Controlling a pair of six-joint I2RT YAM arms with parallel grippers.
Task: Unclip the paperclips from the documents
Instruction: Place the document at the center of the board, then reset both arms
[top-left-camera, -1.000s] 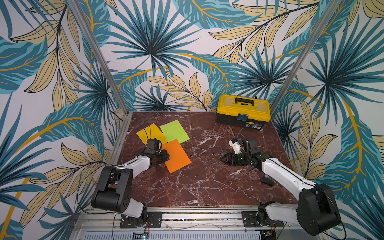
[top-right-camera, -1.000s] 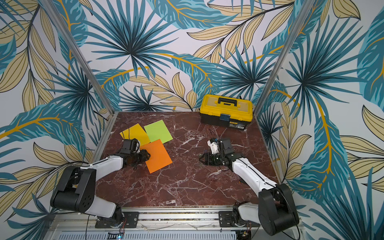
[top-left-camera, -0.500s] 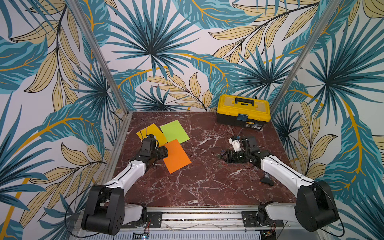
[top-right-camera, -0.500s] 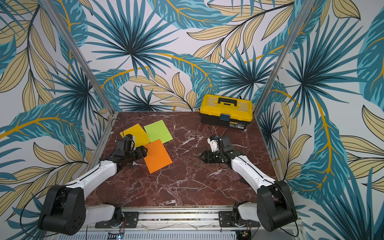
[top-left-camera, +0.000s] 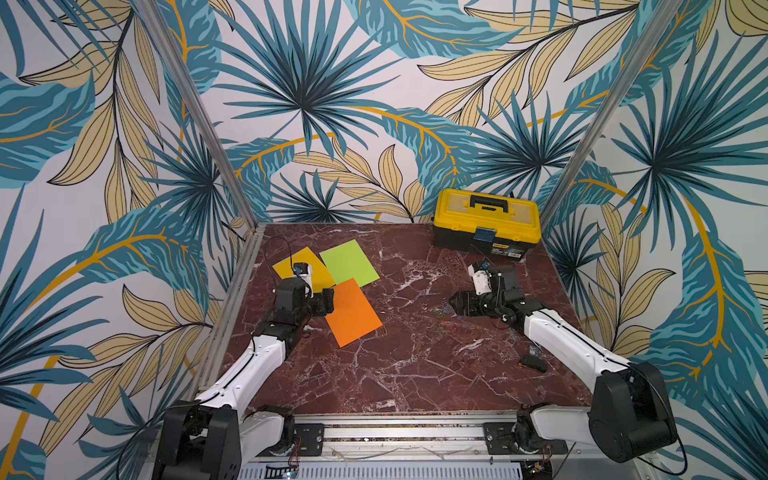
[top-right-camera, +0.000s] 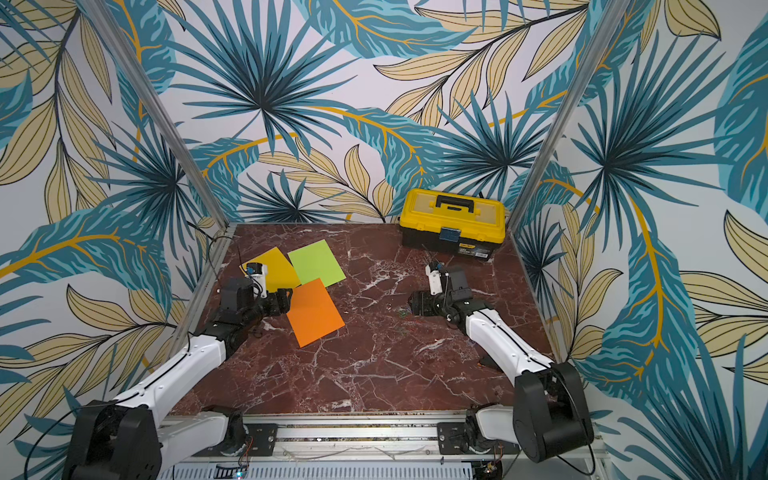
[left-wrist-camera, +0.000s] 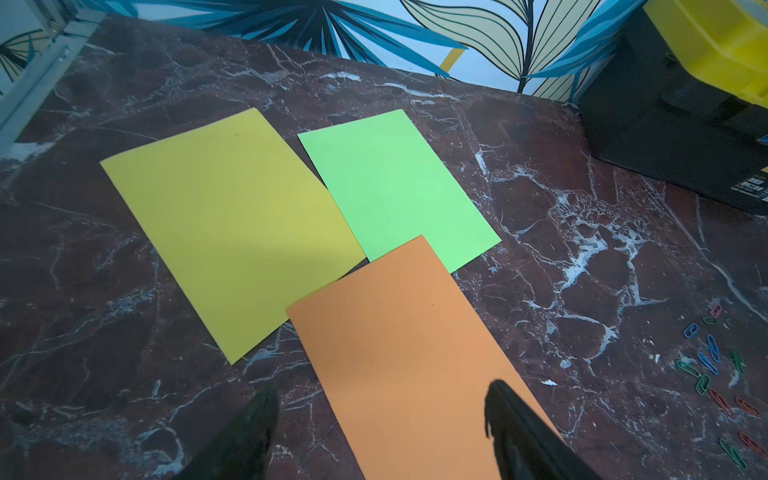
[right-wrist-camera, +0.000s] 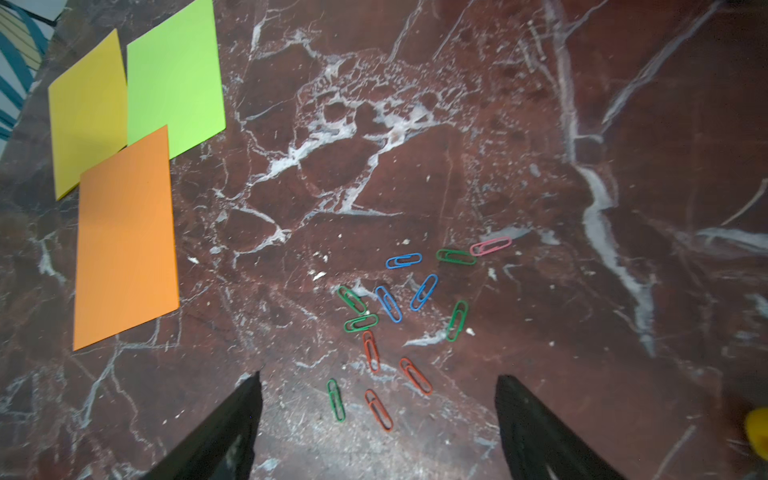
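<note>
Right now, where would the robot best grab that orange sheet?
Probably its long edge nearest the left gripper, approached low from that side: the orange sheet lies flat on the table, so only an edge offers anything to pinch.

Our white smooth-shelled arm links (top-left-camera: 266, 353) | black rounded joint housings (top-left-camera: 631, 411) | thin black cable (top-left-camera: 575, 337) along each | left hand (left-wrist-camera: 382, 386), right hand (right-wrist-camera: 379, 377): black tapered fingers

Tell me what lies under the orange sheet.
The orange sheet covers parts of the yellow sheet and green sheet, otherwise table. Anything else beneath is hidden.
</note>
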